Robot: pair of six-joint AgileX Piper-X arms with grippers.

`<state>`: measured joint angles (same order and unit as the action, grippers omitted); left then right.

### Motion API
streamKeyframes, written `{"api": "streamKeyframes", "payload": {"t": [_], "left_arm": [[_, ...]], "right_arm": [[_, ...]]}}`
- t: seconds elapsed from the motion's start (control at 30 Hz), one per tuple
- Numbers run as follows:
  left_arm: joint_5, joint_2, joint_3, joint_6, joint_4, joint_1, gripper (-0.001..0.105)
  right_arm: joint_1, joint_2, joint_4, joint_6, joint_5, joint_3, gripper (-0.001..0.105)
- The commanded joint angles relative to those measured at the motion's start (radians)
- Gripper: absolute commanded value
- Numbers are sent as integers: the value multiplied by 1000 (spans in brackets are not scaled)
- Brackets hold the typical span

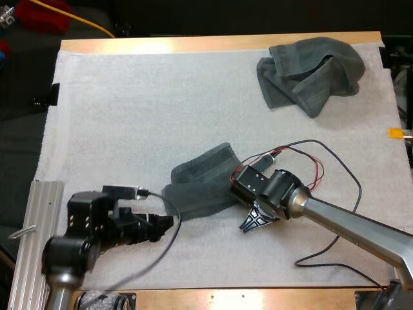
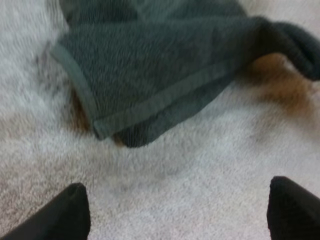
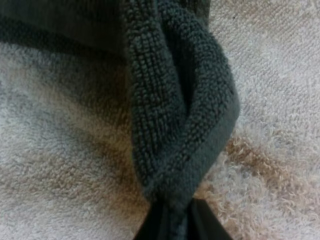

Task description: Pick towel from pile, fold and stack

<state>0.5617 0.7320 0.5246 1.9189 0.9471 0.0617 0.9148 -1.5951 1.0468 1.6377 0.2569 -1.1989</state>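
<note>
Towel (image 1: 199, 186) lay mid-frame on the white mat (image 1: 129, 116). Left end effector (image 1: 164, 225), lower left, gaped wide, empty, just short of its corner. Right end effector (image 3: 169, 221) pinched its right edge. Crumpled towel (image 1: 310, 74) sat upper right.

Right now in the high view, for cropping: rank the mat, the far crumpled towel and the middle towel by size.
White mat
Crumpled towel
Middle towel, partly hidden by the right gripper, so the towels' order is unsure.
</note>
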Motion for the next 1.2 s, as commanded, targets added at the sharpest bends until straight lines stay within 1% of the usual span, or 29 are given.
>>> {"api": "streamKeyframes", "payload": {"t": [0.0, 0.17, 0.4, 0.57, 0.63, 0.7, 0.87, 0.93, 1.03, 1.1, 1.17], "left_arm": [[24, 55, 0, 13, -27, 5, 70], [87, 203, 0, 13, -92, 5, 70], [87, 389, 0, 13, -184, 5, 70], [91, 483, 0, 13, -242, 5, 70], [116, 511, 0, 13, -264, 5, 70], [165, 547, 0, 13, -290, 5, 70], [201, 598, 0, 13, -314, 5, 70], [204, 609, 0, 13, -323, 5, 69], [203, 618, 0, 13, -340, 5, 64], [203, 618, 0, 13, -354, 5, 55], [203, 618, 0, 13, -364, 5, 49]], "right_arm": [[-4, 14, 8, -4, -9, 3, 1], [-4, 12, 8, -4, -11, 3, 1], [-4, 12, 8, -4, -11, 3, 1], [-4, 14, 8, -4, -11, 3, 1], [-4, 14, 8, -4, -11, 3, 1], [-4, 11, 8, -4, -11, 3, 1], [-4, 14, 8, -4, -11, 3, 1], [-4, 14, 8, -4, -11, 3, 1], [-4, 14, 8, -4, -11, 3, 1], [-4, 14, 8, -4, -11, 3, 1], [-4, 14, 8, -4, -11, 3, 1]]}}
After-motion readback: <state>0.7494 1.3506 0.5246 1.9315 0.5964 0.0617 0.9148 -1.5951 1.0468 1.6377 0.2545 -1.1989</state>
